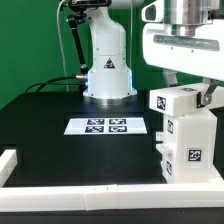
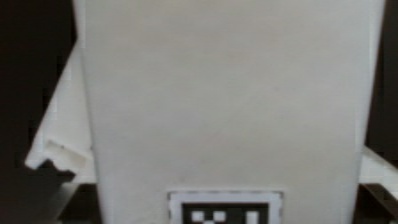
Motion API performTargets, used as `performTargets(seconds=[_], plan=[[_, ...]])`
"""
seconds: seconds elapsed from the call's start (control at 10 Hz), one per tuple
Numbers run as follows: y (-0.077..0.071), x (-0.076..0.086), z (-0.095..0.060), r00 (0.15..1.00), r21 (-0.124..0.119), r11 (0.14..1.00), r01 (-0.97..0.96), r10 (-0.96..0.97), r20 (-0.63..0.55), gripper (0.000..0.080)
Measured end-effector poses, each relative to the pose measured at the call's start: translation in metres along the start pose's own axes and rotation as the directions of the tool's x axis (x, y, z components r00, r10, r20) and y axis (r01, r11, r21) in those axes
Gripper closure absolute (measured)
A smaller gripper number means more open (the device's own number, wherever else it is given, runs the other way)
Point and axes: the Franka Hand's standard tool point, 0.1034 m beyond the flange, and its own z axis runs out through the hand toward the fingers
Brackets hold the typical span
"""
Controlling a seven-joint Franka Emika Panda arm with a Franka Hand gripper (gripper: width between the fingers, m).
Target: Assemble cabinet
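The white cabinet (image 1: pixel 185 140) stands at the exterior view's right, its box shell carrying several square marker tags. A smaller white block (image 1: pixel 172 100) with a tag sits slightly tilted on top of it. My gripper (image 1: pixel 203 95) comes down from above onto the top of the cabinet, with one finger (image 1: pixel 210 96) showing beside the upper block. In the wrist view a white face of the upper block fills the space between the jaws, with a tag (image 2: pixel 228 208) on it. The fingertips are hidden there. The jaws seem closed on the upper block.
The marker board (image 1: pixel 108 125) lies flat on the black table in the middle. A long low white rail (image 1: pixel 80 195) runs along the front edge and turns up the left side (image 1: pixel 8 165). The arm's white base (image 1: pixel 108 70) stands at the back.
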Motion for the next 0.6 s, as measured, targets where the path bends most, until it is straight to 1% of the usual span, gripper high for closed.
performTargets(seconds=[0.2,0.3,0.6], plan=[[-0.0009,-0.0034,-0.0003,0.984,0.0,0.984,-0.179,0.179,0.014,0.024],[-0.0008,-0.0034,-0.0004,0.974,-0.001,0.975,-0.224,0.224,0.028,0.024],[-0.0015,-0.0041,0.0,0.962,0.0,0.963,-0.269,0.269,0.037,0.024]])
